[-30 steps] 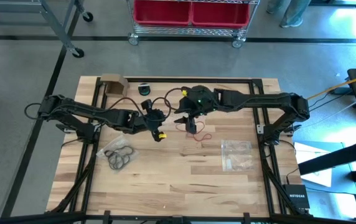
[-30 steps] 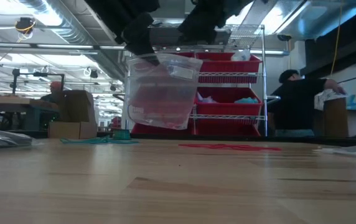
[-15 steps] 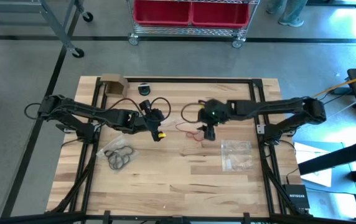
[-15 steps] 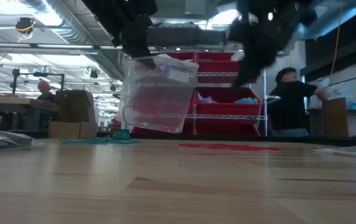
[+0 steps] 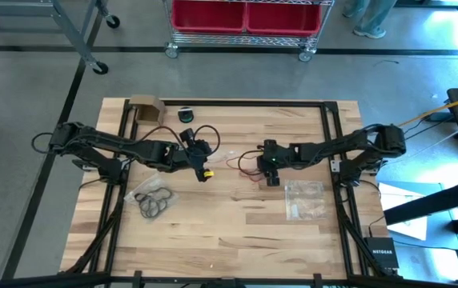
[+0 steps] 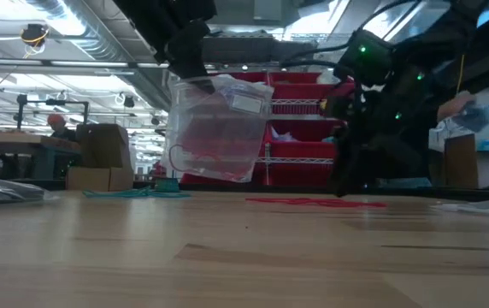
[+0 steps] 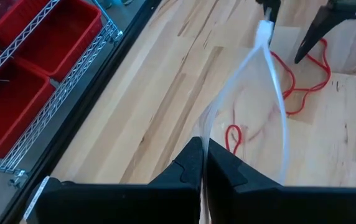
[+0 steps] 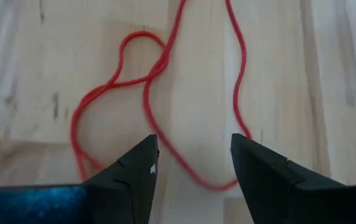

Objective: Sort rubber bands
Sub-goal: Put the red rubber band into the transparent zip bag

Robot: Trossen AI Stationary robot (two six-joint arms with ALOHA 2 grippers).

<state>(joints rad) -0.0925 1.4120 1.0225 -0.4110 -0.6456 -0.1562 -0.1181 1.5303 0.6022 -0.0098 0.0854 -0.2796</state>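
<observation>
Right wrist view: red rubber bands [image 8: 159, 106] lie flat on the bench [image 8: 277, 74] as tangled thin loops, directly ahead of the right pincer [image 8: 193, 165]. Its two dark fingers [image 8: 131, 171] stand apart, one on each side of the red loops, with nothing between them. High view places these red bands [image 5: 249, 166] near the middle of the bench [image 5: 213, 232], with the right pincer [image 5: 272, 178] just over their right edge. Low view shows the same red bands [image 6: 313, 203] as a thin flat line on the wood, with the right arm [image 6: 381, 111] reaching down to them.

Left wrist view: the left pincer [image 7: 204, 165] has its fingers pressed together on the edge of a clear plastic bag [image 7: 271, 99], which hangs open ahead of it. More red loops [image 7: 234, 138] show through the plastic. Low view shows the bag [image 6: 219, 128] held clear of the bench, tilted, with reddish contents in its lower half. High view places the left pincer [image 5: 205, 170] left of the loose red bands, well apart from the right pincer.

Black rubber bands [image 5: 154, 202] lie in a cluster on the left part of the bench. Green rubber bands [image 6: 138, 193] lie flat at the far left in the low view. A second clear bag [image 5: 303, 198] lies flat on the right part of the bench. A cardboard piece [image 5: 143, 105] sits at the far left corner. Red bins [image 5: 249, 14] stand on a wire shelf beyond the bench.
</observation>
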